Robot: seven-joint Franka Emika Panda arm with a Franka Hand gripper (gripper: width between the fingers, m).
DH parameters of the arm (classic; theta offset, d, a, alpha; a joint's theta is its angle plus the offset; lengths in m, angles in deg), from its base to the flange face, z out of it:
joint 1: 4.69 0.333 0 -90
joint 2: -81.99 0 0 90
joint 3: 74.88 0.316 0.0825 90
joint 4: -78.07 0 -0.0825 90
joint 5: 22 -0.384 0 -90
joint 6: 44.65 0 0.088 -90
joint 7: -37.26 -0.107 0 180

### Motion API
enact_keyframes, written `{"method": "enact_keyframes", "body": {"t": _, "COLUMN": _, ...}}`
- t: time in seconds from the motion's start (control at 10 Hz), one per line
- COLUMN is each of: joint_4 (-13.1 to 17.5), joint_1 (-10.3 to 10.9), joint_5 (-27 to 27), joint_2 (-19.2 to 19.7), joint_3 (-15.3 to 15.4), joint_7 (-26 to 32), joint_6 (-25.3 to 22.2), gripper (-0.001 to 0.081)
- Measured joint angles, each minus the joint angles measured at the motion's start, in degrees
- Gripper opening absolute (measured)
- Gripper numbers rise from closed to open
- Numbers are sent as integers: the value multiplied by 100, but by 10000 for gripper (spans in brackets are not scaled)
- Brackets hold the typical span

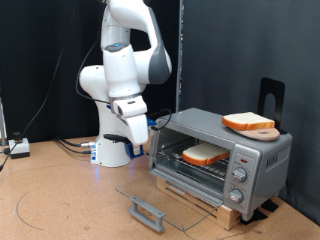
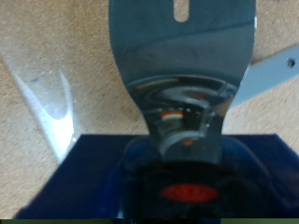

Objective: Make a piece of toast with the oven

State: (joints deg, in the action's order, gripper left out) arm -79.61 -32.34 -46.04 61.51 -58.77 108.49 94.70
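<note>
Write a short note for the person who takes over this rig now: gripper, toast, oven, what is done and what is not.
Gripper: low beside the oven's open mouth, on the exterior view's left. The wrist view shows a shiny metal blade before the camera.
Toast: on the rack inside the oven. A second slice lies on top of the oven.
Done: door is down, toast is in.
Left: door not yet shut; the setting of the knobs cannot be read.
</note>
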Motion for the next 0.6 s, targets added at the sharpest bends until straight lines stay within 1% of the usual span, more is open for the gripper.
{"method": "enact_keyframes", "body": {"t": 0.1, "joint_4": 75, "joint_1": -55, "joint_5": -152, "joint_2": 1, "joint_3": -210, "joint_7": 150, "joint_6": -188, "gripper": 394}}
{"method": "enact_keyframes", "body": {"t": 0.2, "joint_4": 202, "joint_1": -65, "joint_5": -419, "joint_2": -7, "joint_3": -461, "joint_7": 389, "joint_6": -397, "gripper": 394}}
{"method": "enact_keyframes", "body": {"t": 0.3, "joint_4": 320, "joint_1": -36, "joint_5": -609, "joint_2": -13, "joint_3": -621, "joint_7": 529, "joint_6": -622, "gripper": 394}}
{"method": "enact_keyframes", "body": {"t": 0.4, "joint_4": 301, "joint_1": -38, "joint_5": -534, "joint_2": -11, "joint_3": -600, "joint_7": 511, "joint_6": -615, "gripper": 394}}
{"method": "enact_keyframes", "body": {"t": 0.5, "joint_4": 307, "joint_1": -18, "joint_5": -739, "joint_2": -25, "joint_3": -619, "joint_7": 536, "joint_6": -761, "gripper": 394}}
{"method": "enact_keyframes", "body": {"t": 0.6, "joint_4": 356, "joint_1": 25, "joint_5": -1084, "joint_2": -98, "joint_3": -717, "joint_7": 699, "joint_6": -1129, "gripper": 394}}
